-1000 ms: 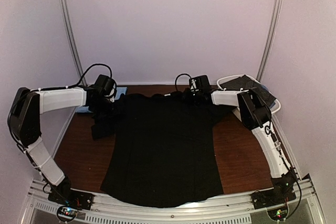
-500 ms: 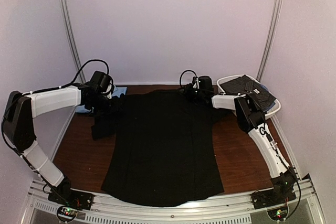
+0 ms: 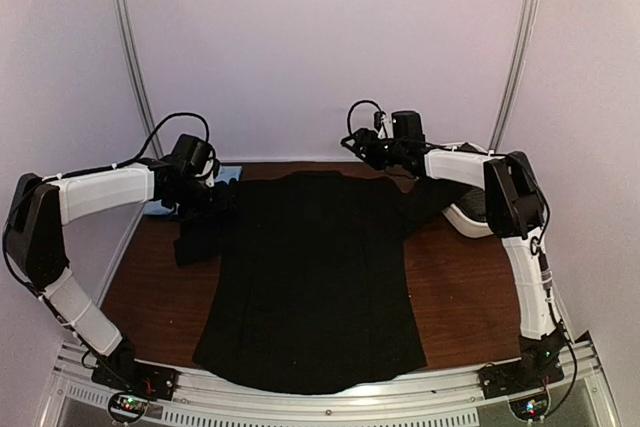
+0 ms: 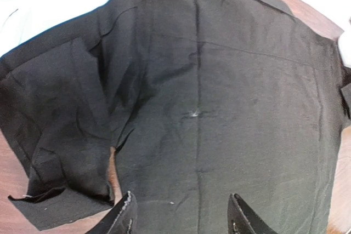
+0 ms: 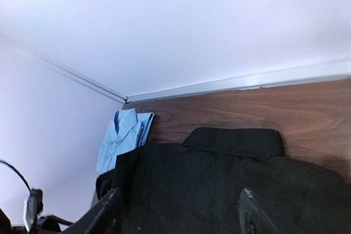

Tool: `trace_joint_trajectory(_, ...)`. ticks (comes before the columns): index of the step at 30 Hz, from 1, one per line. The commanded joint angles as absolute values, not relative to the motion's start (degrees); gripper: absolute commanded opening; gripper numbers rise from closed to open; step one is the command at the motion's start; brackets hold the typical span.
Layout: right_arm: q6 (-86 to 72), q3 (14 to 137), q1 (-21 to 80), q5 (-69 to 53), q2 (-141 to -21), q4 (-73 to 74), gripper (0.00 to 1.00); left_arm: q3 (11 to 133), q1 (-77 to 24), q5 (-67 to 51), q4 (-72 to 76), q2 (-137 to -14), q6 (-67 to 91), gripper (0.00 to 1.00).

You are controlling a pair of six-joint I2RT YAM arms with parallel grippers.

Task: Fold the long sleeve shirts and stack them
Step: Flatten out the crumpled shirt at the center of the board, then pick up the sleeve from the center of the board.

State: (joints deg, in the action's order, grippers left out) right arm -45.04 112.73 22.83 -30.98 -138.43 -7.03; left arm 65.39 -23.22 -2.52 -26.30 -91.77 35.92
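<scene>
On the table [image 3: 450, 287] the black shirt [image 3: 310, 267] lies spread flat, collar [image 5: 233, 142] toward the far wall, apparently laid out for folding. One sleeve [image 4: 55, 152] lies crumpled beside it. The left gripper [image 4: 184, 215] hovers over the shirt, fingers apart and empty. The right gripper [image 5: 178, 209] hangs above the collar, likewise spread. Only the right wrist view clearly shows the folded blue shirt [image 5: 123, 138].

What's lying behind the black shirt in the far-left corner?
A folded light blue shirt, collar showing, on the table. A sleeve of the black shirt covers its near edge, so how far it runs underneath cannot be seen.
</scene>
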Motion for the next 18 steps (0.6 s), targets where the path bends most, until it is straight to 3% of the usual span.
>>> trace_joint_trajectory(1, -35.77, 103.13, 22.59, -26.36, -127.27, -4.55, 0.83, 66.46, -22.85, -5.97, -21.77, -90.25, 36.16, 0.58)
trace_joint_trajectory(3, -33.52, 98.32, 22.55, -24.23, -122.84, -4.13, 0.98, 66.57, -22.95, -6.75, -21.42, -90.3, 36.1, 0.58)
trace_joint_trajectory(4, -32.6, 96.26, 22.4, -23.19, -120.67, -3.8, 1.0, 66.66, -22.98, -7.04, -21.31, -90.28, 36.0, 0.58)
trace_joint_trajectory(18, -18.88, 77.78, 21.63, -0.62, -99.3, 8.65, 1.0, 66.03, -24.15, -8.28, -20.68, -89.1, 36.12, 0.59)
